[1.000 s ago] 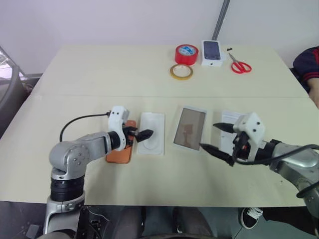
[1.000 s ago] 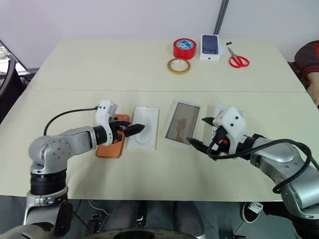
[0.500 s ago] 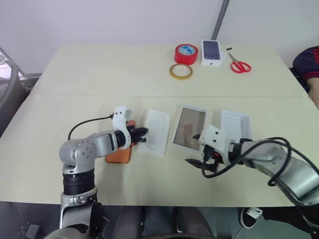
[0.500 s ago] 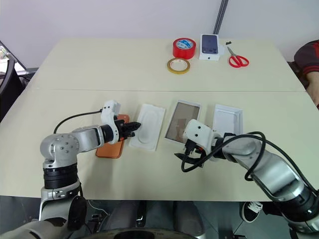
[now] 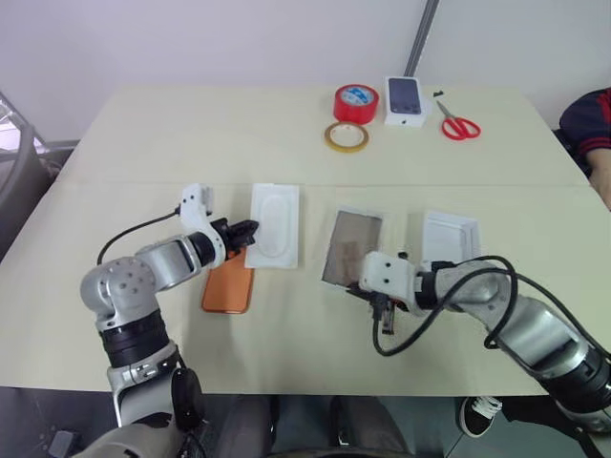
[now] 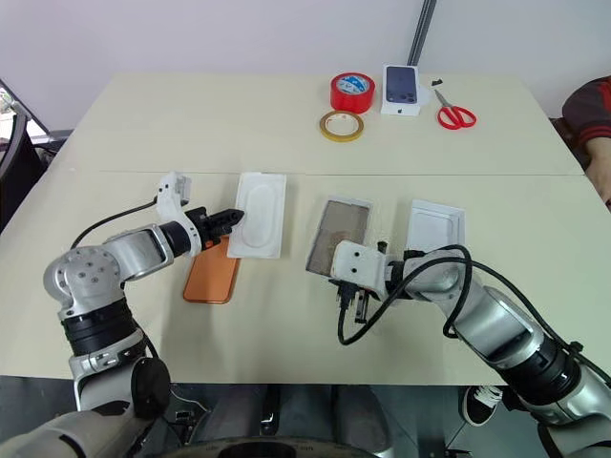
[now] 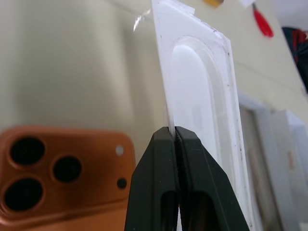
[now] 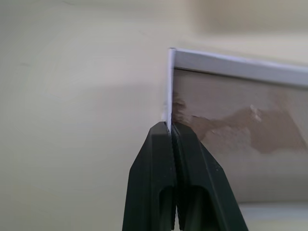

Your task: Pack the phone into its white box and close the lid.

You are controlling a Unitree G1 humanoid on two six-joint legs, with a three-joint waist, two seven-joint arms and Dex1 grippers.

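Note:
The orange phone (image 5: 229, 286) lies camera side up on the table. My left gripper (image 5: 250, 229) is shut on the left edge of a white moulded insert (image 5: 275, 224) and holds it slightly off the table, beyond the phone's far end. The white box (image 5: 351, 246), a shallow tray with a thin rim and a glossy brownish inside, lies right of centre. On the rim (image 8: 169, 82) at its near end my right gripper (image 5: 372, 291) is shut. A second shallow white piece (image 5: 449, 237), perhaps the lid, lies to the right.
At the table's far side stand a red tape roll (image 5: 356, 102), a yellow tape ring (image 5: 347, 136), a white box printed with a dark phone (image 5: 406, 100) and red scissors (image 5: 460, 124). A person's sleeve (image 5: 587, 119) shows at the right edge.
My left gripper shut on the insert and carried it left and farther away. My right gripper swung left to the box and shut on its rim; the box turned slightly.

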